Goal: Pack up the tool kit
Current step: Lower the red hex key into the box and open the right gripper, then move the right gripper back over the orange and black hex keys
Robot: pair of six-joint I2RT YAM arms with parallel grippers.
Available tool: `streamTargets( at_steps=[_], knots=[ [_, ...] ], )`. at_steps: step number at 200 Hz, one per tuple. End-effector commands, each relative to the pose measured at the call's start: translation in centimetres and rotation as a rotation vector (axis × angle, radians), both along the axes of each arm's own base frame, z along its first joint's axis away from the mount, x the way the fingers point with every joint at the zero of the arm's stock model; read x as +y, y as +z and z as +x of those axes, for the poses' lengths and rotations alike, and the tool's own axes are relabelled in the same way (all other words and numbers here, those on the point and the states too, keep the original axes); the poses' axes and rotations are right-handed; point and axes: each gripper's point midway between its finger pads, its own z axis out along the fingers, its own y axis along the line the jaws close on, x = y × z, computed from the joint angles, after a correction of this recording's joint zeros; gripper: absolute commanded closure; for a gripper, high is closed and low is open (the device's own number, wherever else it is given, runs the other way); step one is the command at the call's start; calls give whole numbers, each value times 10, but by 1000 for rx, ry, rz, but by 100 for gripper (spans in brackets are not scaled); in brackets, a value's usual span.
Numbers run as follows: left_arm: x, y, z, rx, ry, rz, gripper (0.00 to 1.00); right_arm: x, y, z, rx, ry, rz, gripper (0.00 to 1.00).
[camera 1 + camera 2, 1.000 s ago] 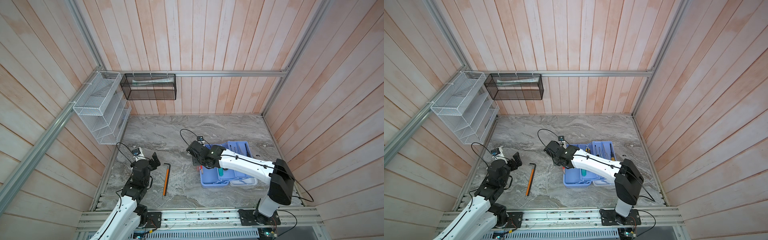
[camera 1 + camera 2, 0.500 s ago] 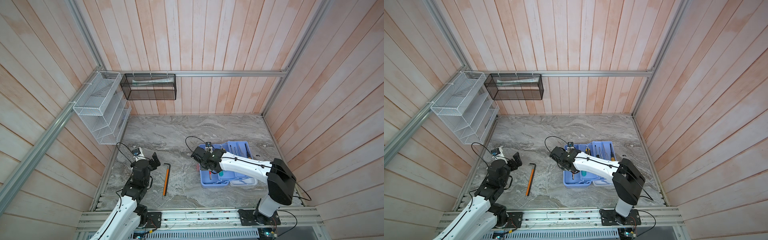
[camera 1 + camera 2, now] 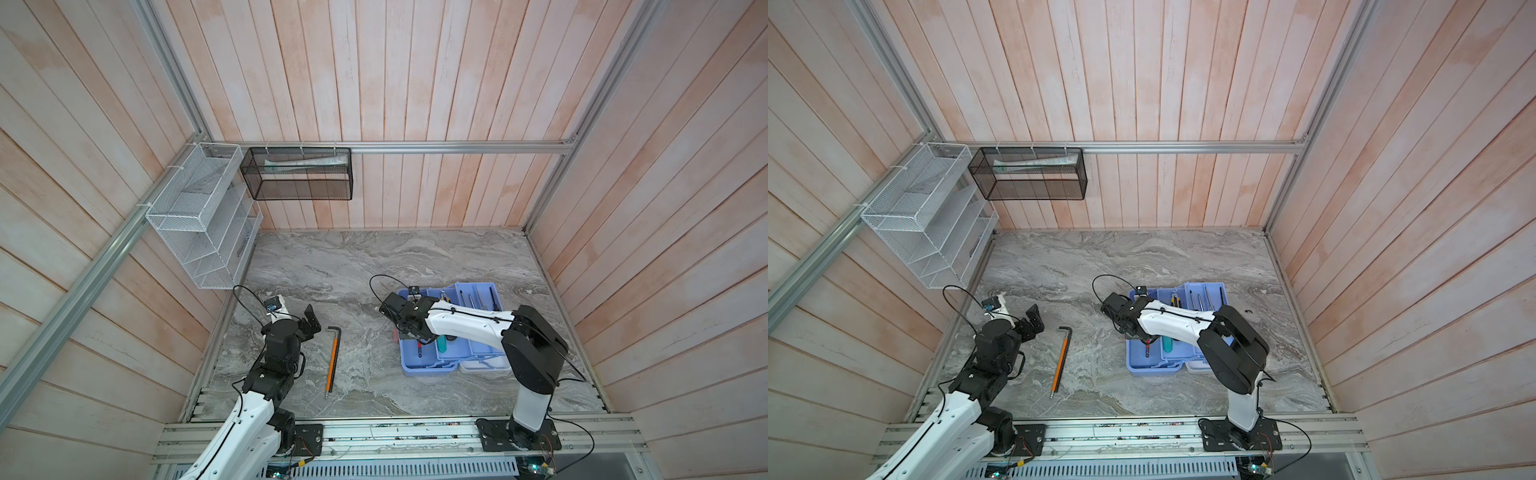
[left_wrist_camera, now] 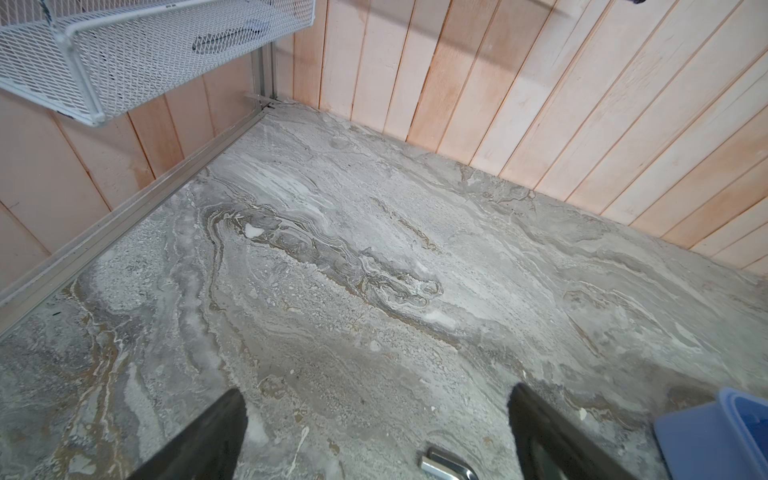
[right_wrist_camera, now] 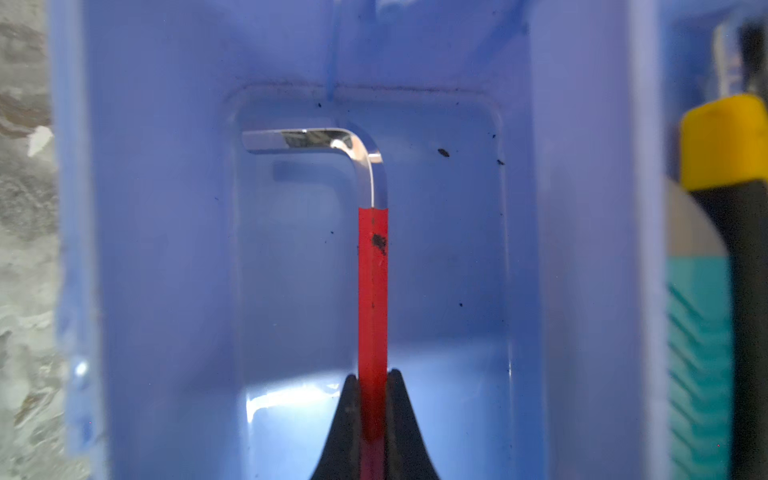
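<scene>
Two claws differ. The right claw (image 5: 372,379) pinches a red-sleeved hex key (image 5: 372,291) inside an end compartment of the blue tool kit base (image 5: 166,249), on the right of the table (image 3: 374,266); whether the key touches the bottom is unclear. The left claw (image 4: 374,392) hangs spread beside an orange hex key (image 3: 332,361). A teal tool (image 5: 700,332) is blurred and cut off.

Rear half of tabletop (image 3: 374,257) is seen bare, a wide passage. Front centre is crossed by orange hex key (image 3: 332,359), laid flat btwn the arms. Right side is taken up by blue case (image 3: 430,368), w/ right arm stretched over it. Compartment round right gripper (image 5: 372,378) is narrow: walls close on both sides, middle filled by clamped red hex key (image 5: 372,291), so clearance prob. slim. Left wall is overhung by white wire basket (image 3: 199,216), rear wall by black mesh basket (image 3: 297,178).
</scene>
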Motion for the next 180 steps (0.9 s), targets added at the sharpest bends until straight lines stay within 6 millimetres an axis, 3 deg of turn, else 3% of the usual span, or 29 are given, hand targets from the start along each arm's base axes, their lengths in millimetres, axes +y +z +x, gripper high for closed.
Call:
streamTargets(
  at_steps=[1, 53, 82, 122, 141, 160, 180],
  knots=[
    [0, -1, 0, -5, 1, -2, 0, 4, 1, 15, -21, 3, 15, 100],
    [1, -1, 1, -5, 3, -2, 0, 1, -11, 16, 7, 7, 7, 100],
    [0, -1, 1, -4, 3, -1, 0, 0, -14, 14, 20, 5, 3, 88],
    [1, -1, 1, -4, 3, -1, 0, 0, -10, 14, 22, 14, -1, 79],
    [1, -1, 1, -4, 2, -1, 0, 0, 9, 16, 10, 21, -18, 79],
    [1, -1, 0, -6, 4, -1, 0, 3, 45, 19, -54, 27, -12, 78],
    [1, -1, 0, -5, 6, -2, 0, 19, 81, 22, -129, 51, 63, 78]
  ],
)
